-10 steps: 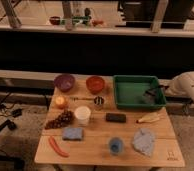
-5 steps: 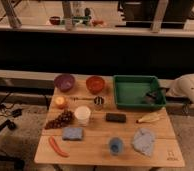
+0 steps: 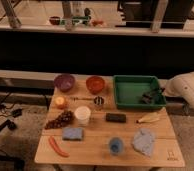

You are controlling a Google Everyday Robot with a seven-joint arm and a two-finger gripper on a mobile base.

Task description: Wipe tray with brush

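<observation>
gripper (image 3: pixel 155 93) was above the right end of the green tray (image 3: pixel 125 97), seemingly clamped on the brush (image 3: pixel 147 97), bristles low on the floor, probably so it could sweep.

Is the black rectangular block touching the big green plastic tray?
Apart. The camera view shows bare wooden table between the black rectangular block and the green plastic tray. The gripper is over the tray's right side.
</observation>
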